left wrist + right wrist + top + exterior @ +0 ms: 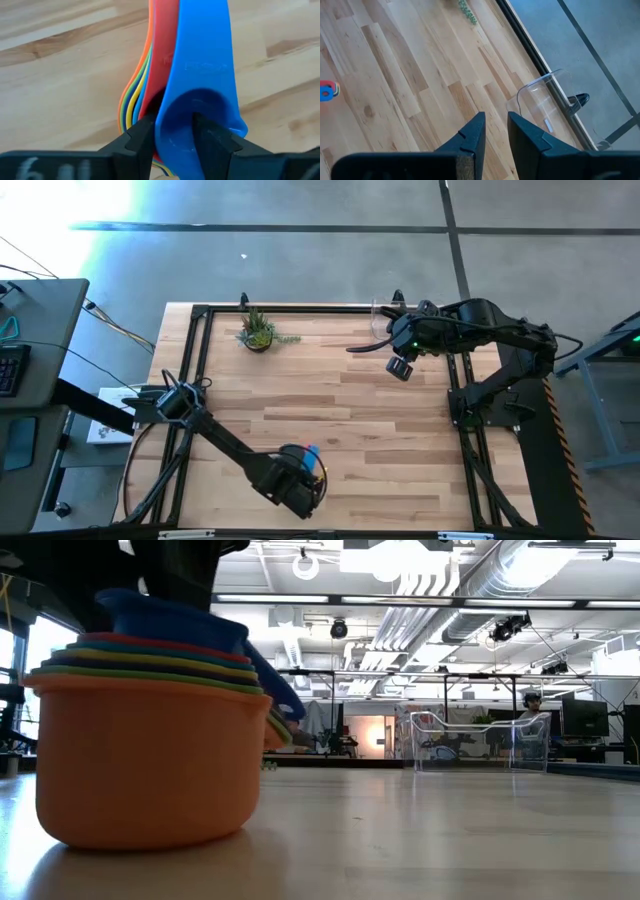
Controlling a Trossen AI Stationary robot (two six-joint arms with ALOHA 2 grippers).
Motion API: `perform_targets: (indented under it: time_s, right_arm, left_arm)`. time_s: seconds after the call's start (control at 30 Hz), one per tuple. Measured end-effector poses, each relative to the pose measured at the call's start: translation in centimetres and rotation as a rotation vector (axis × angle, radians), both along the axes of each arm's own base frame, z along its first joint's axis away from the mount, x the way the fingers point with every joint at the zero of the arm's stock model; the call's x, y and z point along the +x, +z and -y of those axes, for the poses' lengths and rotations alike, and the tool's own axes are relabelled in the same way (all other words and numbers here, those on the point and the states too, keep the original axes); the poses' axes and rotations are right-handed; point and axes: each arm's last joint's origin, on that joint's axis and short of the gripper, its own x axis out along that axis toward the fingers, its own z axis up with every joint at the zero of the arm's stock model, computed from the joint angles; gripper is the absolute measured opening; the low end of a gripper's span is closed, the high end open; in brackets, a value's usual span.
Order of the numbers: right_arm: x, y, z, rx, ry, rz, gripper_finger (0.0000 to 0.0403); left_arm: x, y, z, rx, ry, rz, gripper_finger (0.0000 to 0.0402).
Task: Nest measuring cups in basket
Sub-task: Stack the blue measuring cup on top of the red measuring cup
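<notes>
The measuring cups stand nested in one stack, its largest orange cup (150,760) resting on its base near the table's near edge, centre. A blue cup (200,60) sits on top, its handle lying over the other handles. My left gripper (172,125) points down onto the stack (312,455), open, with one finger inside the blue bowl and one outside it. The clear basket (383,320) rests at the far right edge. My right gripper (400,367) hangs high beside it, fingers a narrow gap apart, with nothing between them. My left gripper comes from above, slanting, and straddles the blue cup's wall (170,107) beside the handle root. One finger (210,140) is inside the bowl, the other (140,142) between the blue and red cups. Whether either finger touches the wall I cannot tell. The cup rests nested in the stack.
A small potted plant (258,332) stands at the far left of the wooden table. A black metal frame (195,380) runs along the table's edges. The basket (545,100) sits against the frame's far right corner. Bare wood lies between stack and basket.
</notes>
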Motion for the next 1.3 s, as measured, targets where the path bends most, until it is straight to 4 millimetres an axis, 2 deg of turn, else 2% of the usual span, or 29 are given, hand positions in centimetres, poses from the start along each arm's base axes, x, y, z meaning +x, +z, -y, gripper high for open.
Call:
perform_targets:
  time_s: [0.43,0.83,1.0,1.2,1.3]
  right_arm:
    - [0.0,0.0,0.0,-0.003,0.008,-0.003,0.0073]
    - [0.0,0.0,0.0,-0.009,0.019,-0.005,0.0073]
    - [0.1,0.0,0.0,-0.009,0.019,-0.002,0.0073]
    - [0.1,0.0,0.0,-0.009,0.019,-0.001,0.0073]
    - [0.1,0.0,0.0,-0.009,0.019,-0.001,0.0073]
  left_arm:
    - [-0.3,1.7,-0.4,-0.022,-0.028,0.028,0.0162]
    - [-0.6,2.5,-0.3,-0.084,-0.105,-0.001,0.0167]
    - [-0.6,3.2,-0.3,-0.087,-0.118,0.04,0.0168]
    - [0.5,3.6,0.2,-0.09,-0.193,0.173,0.0168]
    - [0.9,3.7,-0.2,-0.06,-0.204,0.192,0.0168]
